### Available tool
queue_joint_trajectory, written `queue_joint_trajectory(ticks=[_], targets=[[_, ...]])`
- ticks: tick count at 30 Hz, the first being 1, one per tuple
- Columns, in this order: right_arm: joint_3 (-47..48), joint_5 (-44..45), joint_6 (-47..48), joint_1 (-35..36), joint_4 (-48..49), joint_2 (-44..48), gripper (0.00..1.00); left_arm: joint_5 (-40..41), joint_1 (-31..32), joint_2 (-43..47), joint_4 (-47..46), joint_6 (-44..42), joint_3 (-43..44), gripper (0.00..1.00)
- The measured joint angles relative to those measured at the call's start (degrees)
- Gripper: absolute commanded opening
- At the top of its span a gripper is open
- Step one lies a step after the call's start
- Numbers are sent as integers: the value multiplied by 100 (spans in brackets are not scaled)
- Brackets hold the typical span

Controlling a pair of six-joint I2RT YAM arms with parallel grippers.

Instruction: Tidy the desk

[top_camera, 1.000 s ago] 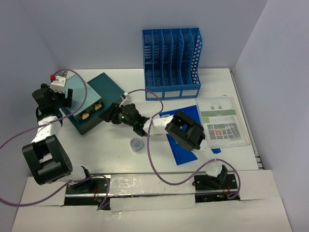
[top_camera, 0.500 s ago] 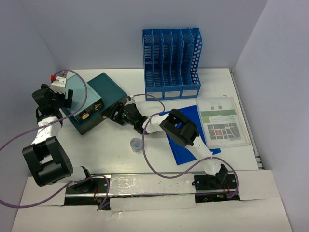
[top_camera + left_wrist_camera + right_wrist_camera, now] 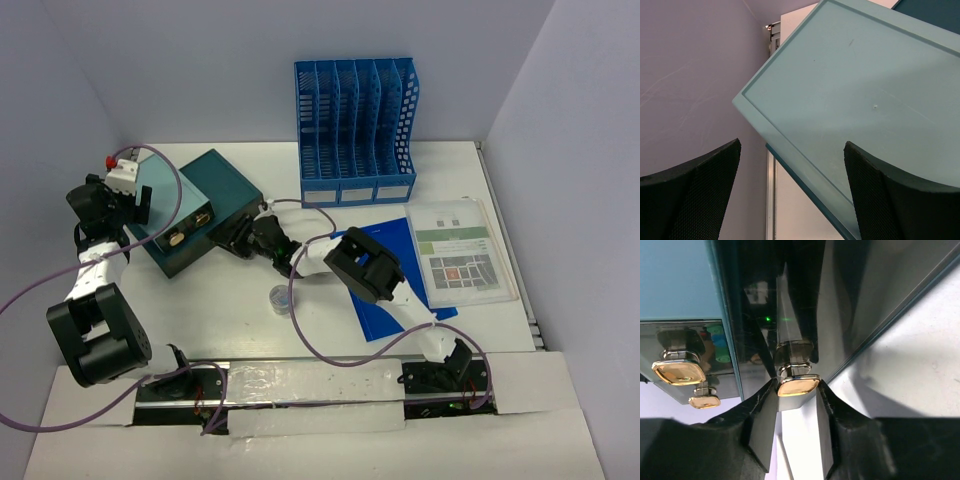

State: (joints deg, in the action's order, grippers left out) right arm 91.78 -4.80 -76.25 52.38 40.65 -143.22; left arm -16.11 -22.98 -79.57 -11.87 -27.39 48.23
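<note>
1. Where things are: the desk [image 3: 220, 315] fills the top view. The teal drawer box [image 3: 190, 200] sits around 10 o'clock on it, the blue file rack [image 3: 355, 120] at 12, the printed sheet [image 3: 462, 250] toward 3, and the blue folder [image 3: 385, 305] and a little clear cup [image 3: 282, 298] near the middle.
2. The right gripper [image 3: 796, 390] is clamped on one gold knob [image 3: 798, 385] on the box front. From the wrist cam, both pads look like they're touching its sides. Two other knobs are off at 9 o'clock from it and are untouched.
3. The left gripper [image 3: 792, 145] is spread wide and holding nothing. It hovers over the far-left corner of the box's pale lid.
4. My read is that this is the drawer step. The grip is on, so whatever comes next goes through that knob.
5. To do it well, I'd move straight along the drawer's own axis with no twisting. The knob is small and shiny, so a sideways load could pop it out of the pads.
6. The box looks light enough to slide along with a pull. I'd bring the left gripper down on the lid to pin it.
7. Watch the purple cable [image 3: 300, 330], which trails right by the cup.
</note>
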Motion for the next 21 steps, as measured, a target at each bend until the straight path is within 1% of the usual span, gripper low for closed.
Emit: queue_joint_trajectory(ticks=[3, 4, 6, 11, 17, 21], targets=[[-48, 12, -28, 1, 68, 0, 32, -18, 1, 3, 4, -12, -1, 91], [-67, 17, -28, 2, 97, 0, 30, -21, 0, 3, 4, -14, -2, 91], [-133, 24, -28, 2, 204, 0, 21, -27, 0, 3, 4, -16, -2, 91], [-370, 26, -27, 2, 507, 37, 7, -46, 0, 3, 10, -16, -2, 91], [-938, -63, 30, 2, 726, 335, 5, -59, 0, 3, 15, -18, -2, 91], [-1747, -125, 242, 9, 851, 841, 6, -85, 2, 9, 33, -13, -2, 91]])
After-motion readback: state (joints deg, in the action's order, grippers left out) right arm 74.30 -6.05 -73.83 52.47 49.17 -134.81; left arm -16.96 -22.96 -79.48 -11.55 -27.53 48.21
